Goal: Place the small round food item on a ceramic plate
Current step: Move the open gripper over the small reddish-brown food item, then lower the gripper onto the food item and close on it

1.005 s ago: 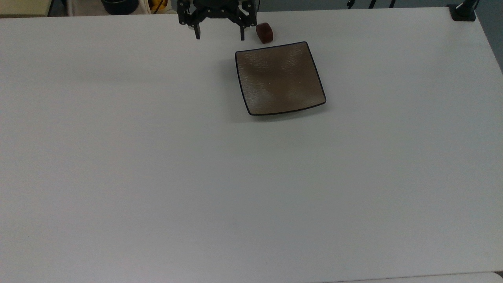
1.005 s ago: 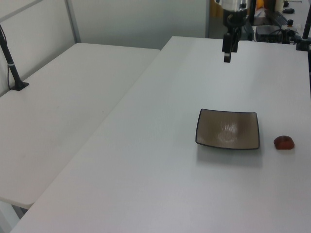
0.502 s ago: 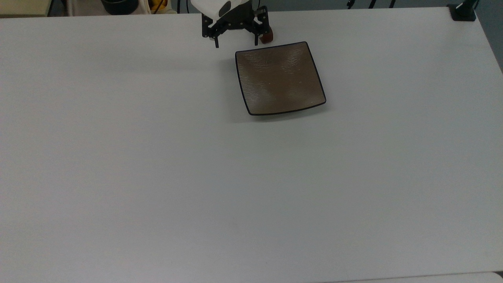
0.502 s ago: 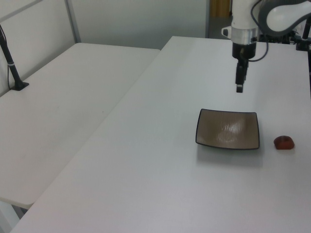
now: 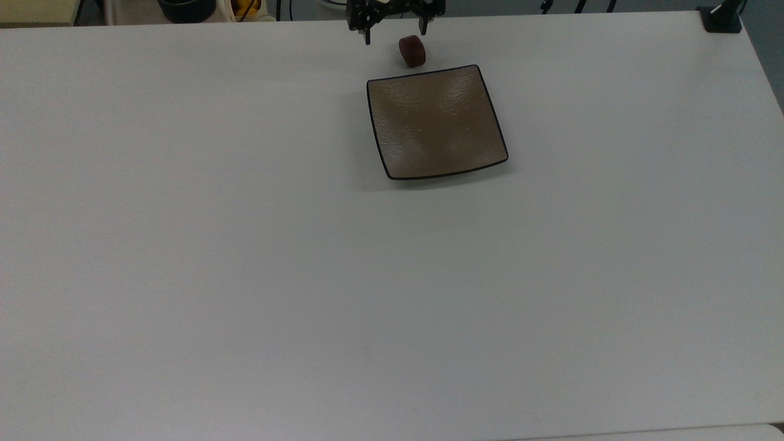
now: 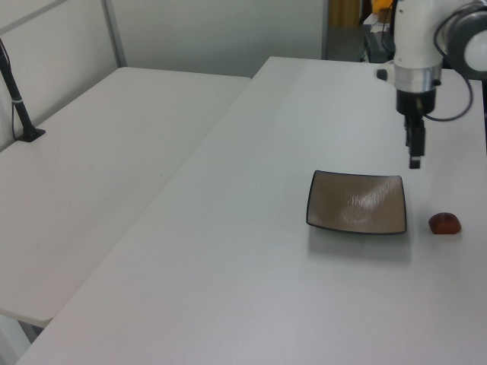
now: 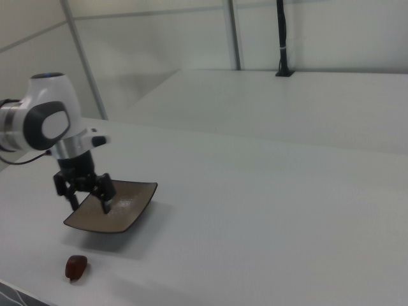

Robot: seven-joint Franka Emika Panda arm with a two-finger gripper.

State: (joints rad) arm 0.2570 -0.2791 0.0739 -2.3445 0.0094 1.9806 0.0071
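The big white worktop (image 5: 245,275) is smooth and flat, with pale walls and another white table behind it. The small round food item (image 5: 413,51) sits on the worktop just below the gripper (image 5: 395,35) in the top view, not held by anything. It is a short, thick, dark red-brown lump with a dull skin and soft round edges. The gripper hangs in the air above it with its two black fingers spread wide and nothing between them. In the right view the food item (image 7: 76,267) lies low and near the front, under the gripper (image 7: 87,197). The ceramic plate (image 5: 436,121) is a bit farther from the gripper, just beside the food item but not touching it. It is square and brown with a thin black rim, sides that curve in and corners that turn up, and its shiny top has fine little lines. Nothing is on the plate. So the job looks hardly begun: the food must be picked up, carried over and set down on the plate.
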